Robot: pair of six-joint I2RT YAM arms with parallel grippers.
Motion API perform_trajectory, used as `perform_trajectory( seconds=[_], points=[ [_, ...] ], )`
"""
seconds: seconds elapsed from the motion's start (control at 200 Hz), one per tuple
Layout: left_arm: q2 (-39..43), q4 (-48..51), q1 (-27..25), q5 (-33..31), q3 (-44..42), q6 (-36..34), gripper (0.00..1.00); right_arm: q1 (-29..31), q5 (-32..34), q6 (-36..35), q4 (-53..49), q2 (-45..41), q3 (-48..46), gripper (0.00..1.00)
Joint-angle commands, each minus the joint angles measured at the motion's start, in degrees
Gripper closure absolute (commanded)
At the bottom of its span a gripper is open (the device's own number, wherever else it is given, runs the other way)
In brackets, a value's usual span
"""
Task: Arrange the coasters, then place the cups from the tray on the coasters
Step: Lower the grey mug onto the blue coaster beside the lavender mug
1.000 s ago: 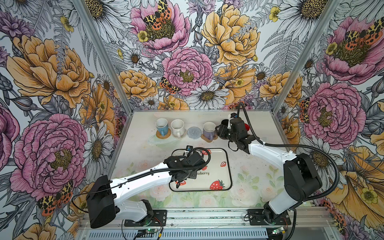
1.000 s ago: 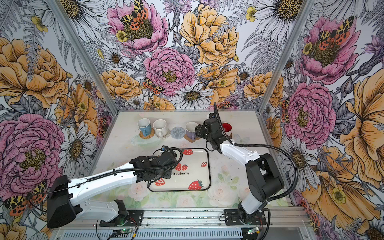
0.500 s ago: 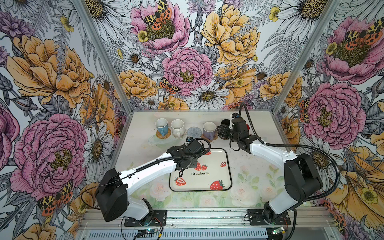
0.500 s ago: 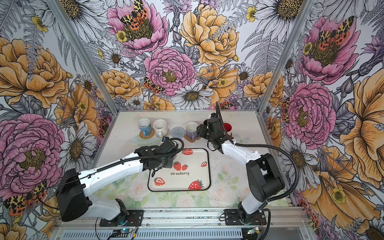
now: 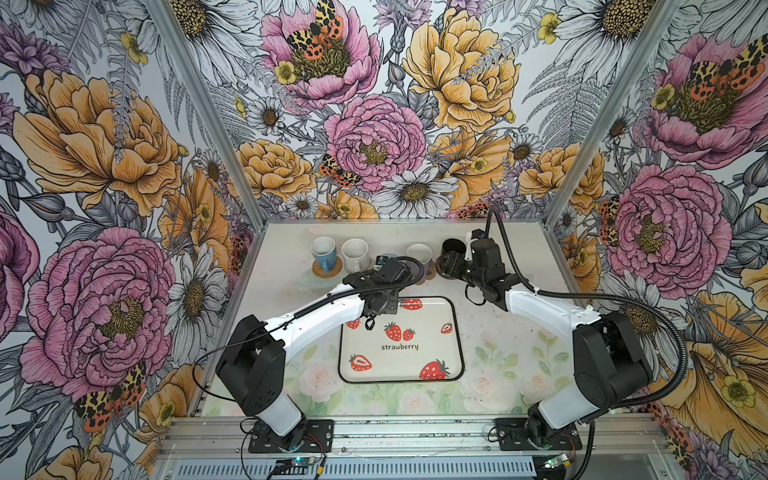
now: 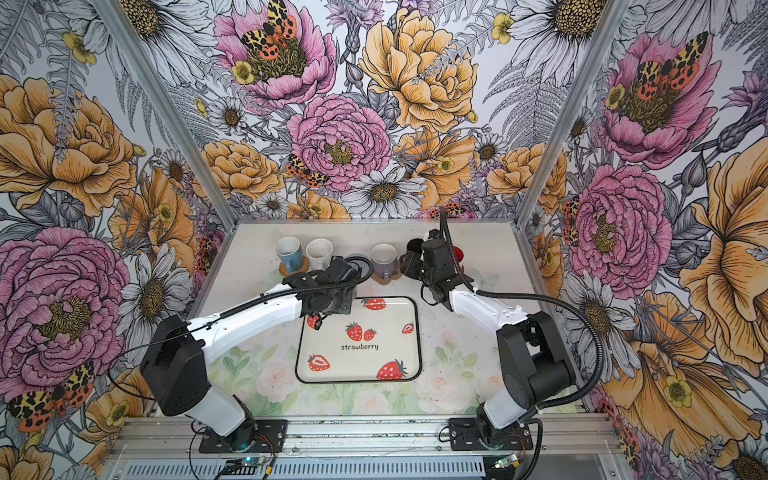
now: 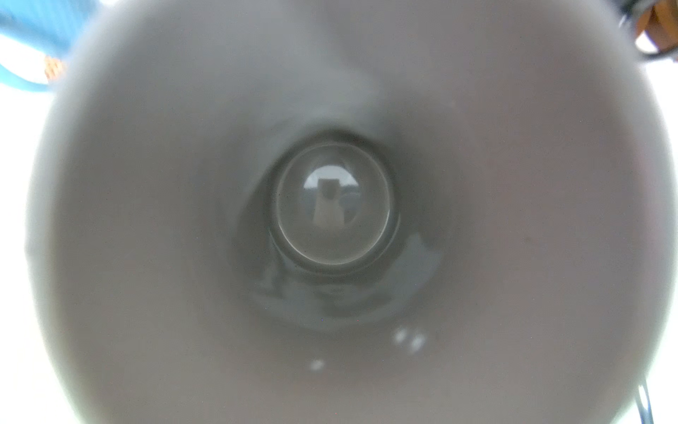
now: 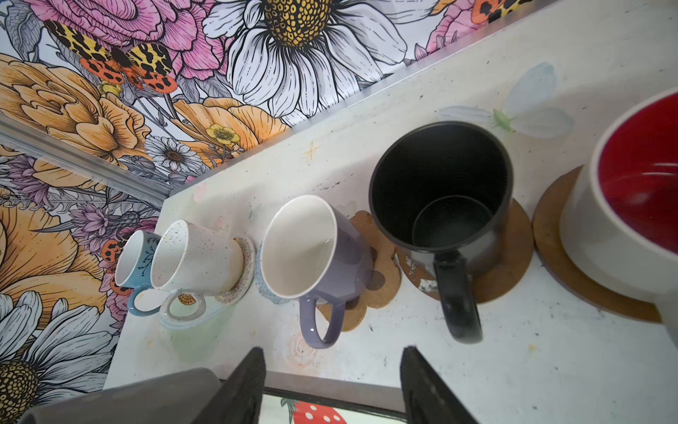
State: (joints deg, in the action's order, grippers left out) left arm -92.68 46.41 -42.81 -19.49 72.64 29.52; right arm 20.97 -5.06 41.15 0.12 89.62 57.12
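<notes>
My left gripper (image 5: 386, 272) is shut on the grey cup (image 7: 330, 205); the left wrist view looks straight down into it, and its fingers are hidden. The grey cup (image 8: 128, 400) hangs near the bare grey-blue coaster (image 8: 265, 290). In the back row the light blue cup (image 5: 323, 251) stands on the rattan coaster (image 5: 328, 269). The white cup (image 5: 355, 254) stands on the whitish coaster (image 8: 245, 271). The lavender cup (image 8: 312, 253) stands on the paw coaster (image 8: 372, 293). The black cup (image 8: 440, 191) and the red-lined cup (image 8: 631, 205) each stand on a brown disc (image 8: 513, 257). My right gripper (image 8: 332, 381) is open, in front of the lavender and black cups. No cups stand on the tray (image 5: 401, 357).
The back wall runs close behind the cup row. The left arm's cable loop (image 5: 409, 270) lies just in front of the lavender cup. The tray's far rim (image 8: 330, 398) sits right under my right gripper's fingers.
The left arm has swung from over the tray toward the back row, carrying the grey cup. The right arm has barely moved.
</notes>
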Motion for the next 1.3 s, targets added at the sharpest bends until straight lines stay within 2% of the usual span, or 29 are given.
perform_trajectory(
  seconds=[0.0, 0.335, 0.67, 1.001, 1.296],
  points=[
    [-1.16, -6.21, 1.27, -1.35, 5.21, -2.76, 1.00, -0.63, -0.62, 0.65, 2.22, -2.87, -0.97, 0.39],
    [-10.05, -6.18, 4.52, -0.65, 15.96, -6.20, 1.00, -2.04, -1.14, 1.17, 2.96, -5.32, -3.15, 0.39],
    [-16.57, -5.98, 6.64, 0.85, 23.14, -8.93, 1.00, -4.21, -1.56, 1.64, 3.40, -7.61, -5.61, 0.39],
    [-19.60, -5.98, 8.79, 1.29, 26.40, -9.42, 1.00, -5.55, -1.61, 1.97, 3.57, -9.00, -7.11, 0.39],
    [-23.31, -5.90, 10.36, 4.10, 29.37, -9.68, 1.00, -6.27, -1.85, 1.85, 3.59, -9.12, -7.55, 0.39]
  ],
)
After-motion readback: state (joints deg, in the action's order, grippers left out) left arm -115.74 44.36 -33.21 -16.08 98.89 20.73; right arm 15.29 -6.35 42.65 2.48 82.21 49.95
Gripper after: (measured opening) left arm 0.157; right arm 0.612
